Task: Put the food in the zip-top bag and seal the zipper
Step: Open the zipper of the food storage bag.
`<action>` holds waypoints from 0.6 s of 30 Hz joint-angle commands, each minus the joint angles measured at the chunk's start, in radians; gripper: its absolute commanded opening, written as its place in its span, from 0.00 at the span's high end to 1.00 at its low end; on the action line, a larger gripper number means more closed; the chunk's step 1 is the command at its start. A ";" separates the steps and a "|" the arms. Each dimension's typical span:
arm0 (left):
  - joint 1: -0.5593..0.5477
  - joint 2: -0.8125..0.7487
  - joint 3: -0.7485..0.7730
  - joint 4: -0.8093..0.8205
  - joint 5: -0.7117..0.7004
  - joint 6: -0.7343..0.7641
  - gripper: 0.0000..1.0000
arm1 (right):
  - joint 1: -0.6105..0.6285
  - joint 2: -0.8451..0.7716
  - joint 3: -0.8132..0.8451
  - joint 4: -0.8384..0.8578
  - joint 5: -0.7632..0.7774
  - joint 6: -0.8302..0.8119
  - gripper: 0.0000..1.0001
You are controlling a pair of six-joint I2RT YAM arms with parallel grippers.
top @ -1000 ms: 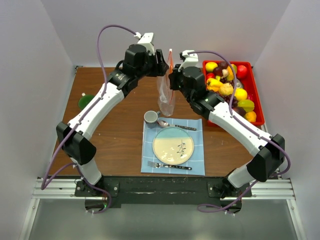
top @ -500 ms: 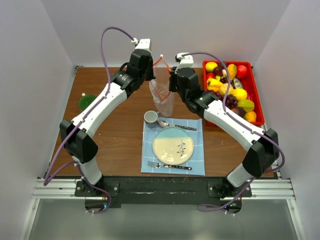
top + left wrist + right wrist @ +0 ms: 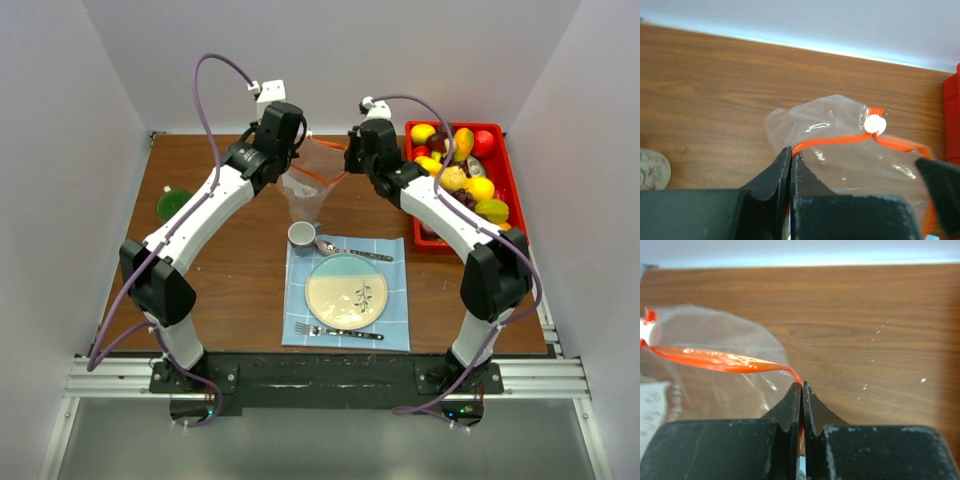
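Above the table [image 3: 230,270], the zipper [image 3: 830,141] runs left-right.

Both arms reached forward, elbows out, wrists angled inward, facing each other; left gripper [image 3: 790,155] clamped tight on zipper [image 3: 840,139] end; right gripper [image 3: 802,387] clamped tight on opposite end

The zip-top bag [image 3: 305,195] is hanging over the far middle of the table [image 3: 230,280], with the left gripper [image 3: 790,152] and right gripper [image 3: 802,386] pinching opposite ends of its zipper [image 3: 840,140]. Just in front of it a cup [image 3: 302,235] is sitting at the placemat's [image 3: 396,330] far left corner. On the mat, a spoon [image 3: 345,250] is lying behind the plate [image 3: 345,290] and a fork [image 3: 335,331] in front. The food [image 3: 455,178] is sitting in a tray [image 3: 512,190] at far right, and a small round dish [image 3: 170,203] is sitting way off at left.
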 commanded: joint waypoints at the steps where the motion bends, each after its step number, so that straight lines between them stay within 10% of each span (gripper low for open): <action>1: 0.005 -0.032 -0.006 0.156 -0.021 0.101 1.00 | -0.011 0.018 0.013 0.026 -0.052 0.051 1.00; 7: 0.004 0.024 -0.044 0.310 0.087 0.288 1.00 | -0.027 0.041 -0.019 0.069 -0.130 0.098 1.00; 18: 0.001 0.260 0.100 0.212 0.170 0.211 1.00 | -0.036 0.001 -0.022 0.026 -0.130 0.098 0.56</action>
